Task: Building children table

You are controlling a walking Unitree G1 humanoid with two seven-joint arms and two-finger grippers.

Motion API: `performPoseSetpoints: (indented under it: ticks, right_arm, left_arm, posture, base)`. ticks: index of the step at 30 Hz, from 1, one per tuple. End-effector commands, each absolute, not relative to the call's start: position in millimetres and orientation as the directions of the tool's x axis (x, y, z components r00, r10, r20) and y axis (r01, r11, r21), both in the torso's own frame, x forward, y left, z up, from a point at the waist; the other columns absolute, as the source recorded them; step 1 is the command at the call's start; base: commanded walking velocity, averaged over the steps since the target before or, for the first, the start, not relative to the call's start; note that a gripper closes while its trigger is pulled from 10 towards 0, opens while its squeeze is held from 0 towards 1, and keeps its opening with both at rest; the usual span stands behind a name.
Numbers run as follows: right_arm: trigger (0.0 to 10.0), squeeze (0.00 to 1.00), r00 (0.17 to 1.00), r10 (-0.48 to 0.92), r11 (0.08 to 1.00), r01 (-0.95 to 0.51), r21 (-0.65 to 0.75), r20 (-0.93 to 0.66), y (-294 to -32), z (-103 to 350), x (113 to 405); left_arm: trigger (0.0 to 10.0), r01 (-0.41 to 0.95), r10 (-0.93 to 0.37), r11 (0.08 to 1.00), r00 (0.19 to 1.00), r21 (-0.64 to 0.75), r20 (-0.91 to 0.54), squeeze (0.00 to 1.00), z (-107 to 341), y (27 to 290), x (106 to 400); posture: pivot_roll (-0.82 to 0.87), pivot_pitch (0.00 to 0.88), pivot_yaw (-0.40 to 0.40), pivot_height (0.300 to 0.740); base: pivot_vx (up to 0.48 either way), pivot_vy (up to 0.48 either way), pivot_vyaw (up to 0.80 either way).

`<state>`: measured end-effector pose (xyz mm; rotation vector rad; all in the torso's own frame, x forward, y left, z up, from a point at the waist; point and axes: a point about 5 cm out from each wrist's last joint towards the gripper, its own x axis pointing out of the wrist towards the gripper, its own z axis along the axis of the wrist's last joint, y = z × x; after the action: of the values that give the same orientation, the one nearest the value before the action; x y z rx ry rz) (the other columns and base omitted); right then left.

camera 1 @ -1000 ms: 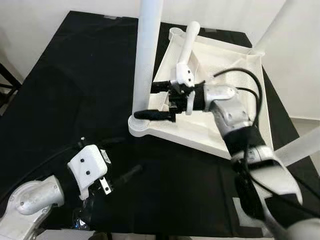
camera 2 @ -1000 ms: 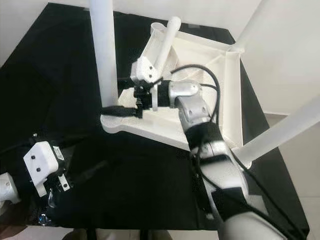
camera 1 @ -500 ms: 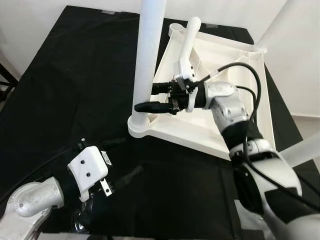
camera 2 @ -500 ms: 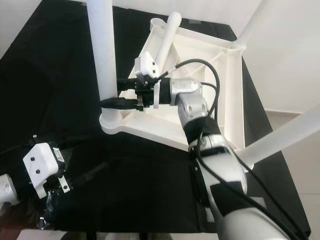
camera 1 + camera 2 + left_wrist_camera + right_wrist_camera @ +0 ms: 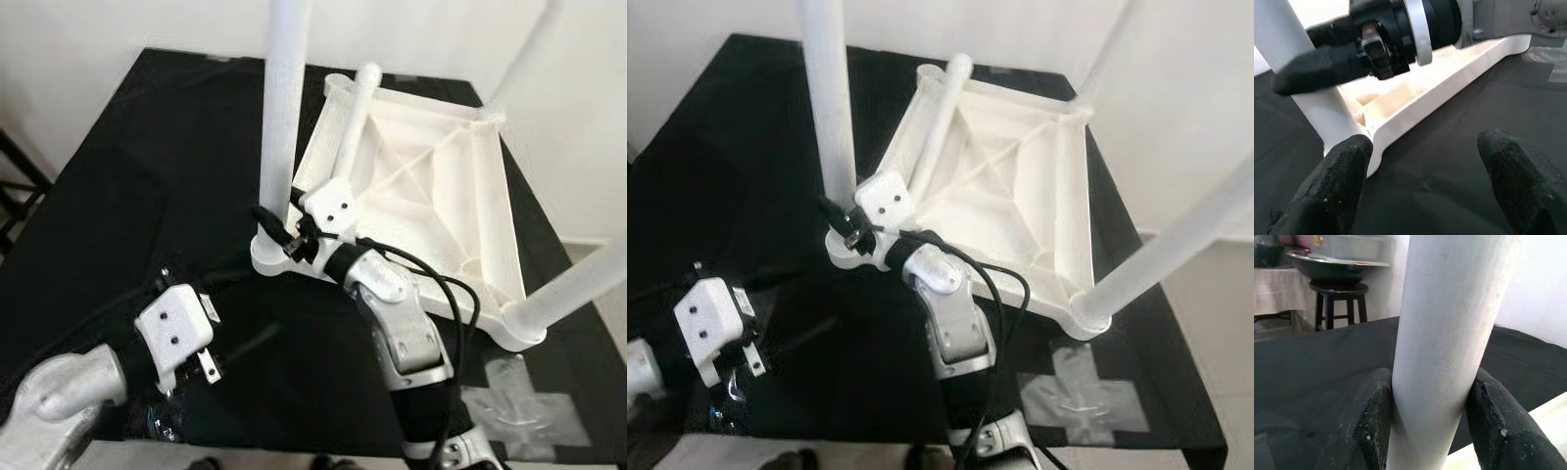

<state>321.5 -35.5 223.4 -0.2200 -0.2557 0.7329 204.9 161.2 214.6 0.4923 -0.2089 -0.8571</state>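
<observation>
- The upturned white children's tabletop (image 5: pixel 431 196) lies underside-up on the black-covered bench (image 5: pixel 147 176), filling the centre and upper right of the left eye view, its ribs crossing in the middle.
- Three legs stand up from its corners: the near-left leg (image 5: pixel 279 108) rises out of the top of the frame, the right leg (image 5: pixel 578 289) slants off the right edge, and a far one (image 5: pixel 519 59) goes out at the upper right.
- A loose fourth leg (image 5: pixel 348 127) lies slanted inside the tray, its tip near the far-left corner socket.
- The right gripper (image 5: pixel 277 227) sits low on the near-left leg, just above its corner socket. In the right wrist view the black fingers (image 5: pixel 1371 421) press either side of the white tube, so the jaws are closed around that leg.
- Half a second ago those jaws were higher, already around the leg and reaching in from the right over the tray; now the right arm (image 5: pixel 397 323) comes up from the bottom centre of the frame and the grip is made.
- The whole scene has also shifted in the frame, which is the head camera moving.
- The left gripper (image 5: pixel 240 348) hovers over bare black cloth at the lower left, as before, short of the tabletop's near corner. In the left wrist view its fingers (image 5: pixel 1337 181) stand wide apart: jaws open, holding nothing.
- Strips of clear tape (image 5: pixel 524 406) sit on the cloth at the lower right.
</observation>
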Motion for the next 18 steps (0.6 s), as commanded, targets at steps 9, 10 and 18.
performPoseSetpoints:
  ticks: [9, 10, 18]
  right_arm:
    - [10.0, 0.00, 0.745, 0.665, 0.711, -0.655, -0.255, -0.057, -35, 195, 332]
    - [10.0, 0.68, 0.758, 0.652, 0.739, -0.638, -0.216, -0.009, -36, 211, 331]
    - [10.0, 1.00, 0.393, 0.919, 0.383, -0.865, -0.324, 0.037, -51, 245, 332]
  left_arm:
    - [10.0, 0.679, -0.772, 0.540, 0.634, 0.497, -0.029, 0.00, 214, 163, 205]
    - [10.0, 0.684, -0.776, 0.537, 0.630, 0.495, -0.028, 0.00, 214, 161, 205]
    - [10.0, 0.688, -0.781, 0.535, 0.624, 0.490, -0.024, 0.00, 213, 158, 206]
  posture:
    - [0.15, 0.248, -0.138, 0.740]
    - [0.15, 0.248, -0.138, 0.740]
    - [0.14, 0.252, -0.139, 0.740]
  base:
    - [0.000, 0.000, 0.00]
    - [0.000, 0.000, 0.00]
    - [0.000, 0.000, 0.00]
